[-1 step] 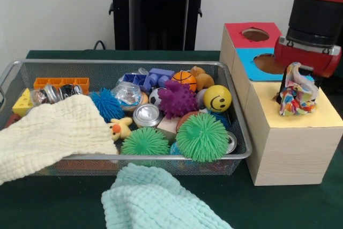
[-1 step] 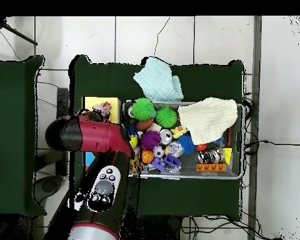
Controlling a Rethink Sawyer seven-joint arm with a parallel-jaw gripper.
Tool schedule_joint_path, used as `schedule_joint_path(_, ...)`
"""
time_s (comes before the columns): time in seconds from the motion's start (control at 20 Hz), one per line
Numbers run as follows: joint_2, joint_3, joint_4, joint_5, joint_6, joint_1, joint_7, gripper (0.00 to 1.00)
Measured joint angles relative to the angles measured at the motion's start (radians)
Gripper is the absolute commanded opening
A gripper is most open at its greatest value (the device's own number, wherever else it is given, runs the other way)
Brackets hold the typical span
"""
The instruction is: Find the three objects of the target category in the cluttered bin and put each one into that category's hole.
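Observation:
A multicoloured patterned cloth (image 1: 296,96) hangs bunched over the yellow top (image 1: 321,113) of the wooden sorting box, its lower end at the hole there. My gripper (image 1: 293,87) is open at the cloth's upper part, and the fabric hides most of the fingers. The box's red section (image 1: 236,29) and blue section (image 1: 246,60) each show a round hole. In the overhead view the cloth (image 2: 102,109) lies on the yellow section (image 2: 113,103) just beyond my red arm (image 2: 90,134). The wire bin (image 1: 161,157) left of the box holds mixed toys.
A cream cloth (image 1: 48,132) drapes over the bin's left front rim, and a teal cloth (image 1: 155,202) lies on the table before it. Inside are two green spiky balls (image 1: 202,137), a purple spiky ball (image 1: 177,99), a yellow smiley ball (image 1: 217,98), a can (image 1: 147,115) and orange bricks (image 1: 61,82).

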Motion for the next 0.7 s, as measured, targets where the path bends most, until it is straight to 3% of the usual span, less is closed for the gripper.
schedule_joint_path(0.4, -0.052, -0.056, 0.007, -0.005, 0.207, 0.056, 0.0, 1.0)
schedule_joint_path(0.7, -0.087, -0.063, 0.013, -0.008, 0.262, 0.068, 0.0, 1.0)
